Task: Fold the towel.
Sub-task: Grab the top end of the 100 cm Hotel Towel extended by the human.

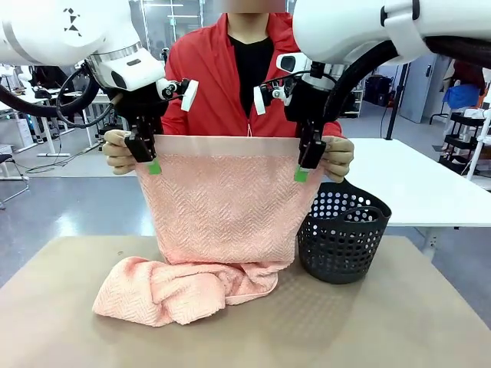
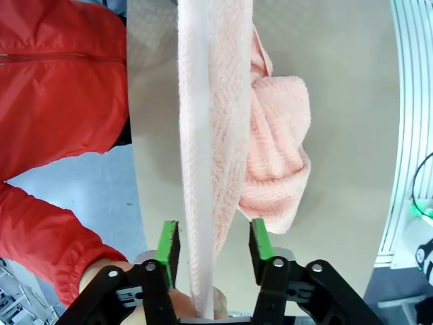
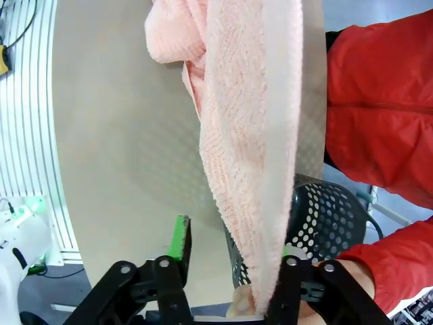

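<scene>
1. No words, numbers or brand names can be read in any view.
2. A small black emblem [image 1: 71, 21], not lettering, sits on the white arm housing [image 1: 46, 31], above and left of the left gripper [image 1: 149, 162].

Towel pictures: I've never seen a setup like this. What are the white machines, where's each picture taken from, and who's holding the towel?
Two white robot arms face a person across a table. The front picture looks from the robot's side; the other two come from wrist cameras looking along the fingers. The person's hands hold the towel up by its top corners; its lower end lies bunched on the table beside a basket. The robot's left hand and right hand straddle the top edge, open, not yet pinching.
</scene>
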`<state>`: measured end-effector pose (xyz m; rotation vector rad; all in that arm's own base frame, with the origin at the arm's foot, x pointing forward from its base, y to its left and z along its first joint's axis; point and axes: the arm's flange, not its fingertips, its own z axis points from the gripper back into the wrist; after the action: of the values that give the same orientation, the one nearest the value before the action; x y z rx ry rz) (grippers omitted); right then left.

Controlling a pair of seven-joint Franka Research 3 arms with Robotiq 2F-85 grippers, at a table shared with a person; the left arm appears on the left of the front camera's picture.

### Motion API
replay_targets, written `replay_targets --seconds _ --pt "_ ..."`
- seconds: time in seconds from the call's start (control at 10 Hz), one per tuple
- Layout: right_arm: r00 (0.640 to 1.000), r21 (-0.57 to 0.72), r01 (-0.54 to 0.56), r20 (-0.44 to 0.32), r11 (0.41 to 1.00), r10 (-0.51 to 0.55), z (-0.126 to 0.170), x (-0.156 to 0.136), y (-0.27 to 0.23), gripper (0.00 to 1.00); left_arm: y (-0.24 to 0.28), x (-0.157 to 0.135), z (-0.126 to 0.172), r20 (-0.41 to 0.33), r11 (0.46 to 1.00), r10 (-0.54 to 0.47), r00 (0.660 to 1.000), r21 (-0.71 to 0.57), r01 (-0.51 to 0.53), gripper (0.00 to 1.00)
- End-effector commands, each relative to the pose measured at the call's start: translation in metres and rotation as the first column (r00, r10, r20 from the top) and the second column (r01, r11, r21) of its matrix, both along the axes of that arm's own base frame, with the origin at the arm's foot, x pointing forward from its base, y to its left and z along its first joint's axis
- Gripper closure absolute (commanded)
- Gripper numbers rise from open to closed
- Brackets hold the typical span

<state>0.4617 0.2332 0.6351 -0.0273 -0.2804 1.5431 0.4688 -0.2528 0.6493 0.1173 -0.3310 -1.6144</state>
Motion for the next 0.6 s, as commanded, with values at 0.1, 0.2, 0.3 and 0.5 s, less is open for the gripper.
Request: replay_targets --seconds 0.1,0.2,0.3,0.5 --pt "1.000 0.019 0.019 0.011 1.000 -0.020 -0.0018 -0.0028 -0.0019 1.00 0.0017 -0.0065 -0.0003 -0.012 1.000 0.002 1.000 -0.020 -0.003 0.98" --pt "1.000 0.024 0.021 0.014 0.999 -0.021 -0.0026 -0.0037 -0.0030 1.00 0.0019 -0.0069 0.0002 -0.011 1.000 0.003 1.000 -0.018 -0.003 1.00" --pt "1.000 0.025 0.025 0.016 0.999 -0.026 -0.0034 -0.0047 -0.0048 1.00 0.0014 -0.0081 0.0004 -0.009 1.000 0.002 1.000 -0.016 -0.002 1.00" --pt "0.999 0.029 0.032 0.023 0.999 -0.033 -0.0034 -0.0081 -0.0085 1.00 0.0016 -0.0100 -0.0026 -0.012 1.000 0.003 1.000 -0.011 -0.003 1.00"
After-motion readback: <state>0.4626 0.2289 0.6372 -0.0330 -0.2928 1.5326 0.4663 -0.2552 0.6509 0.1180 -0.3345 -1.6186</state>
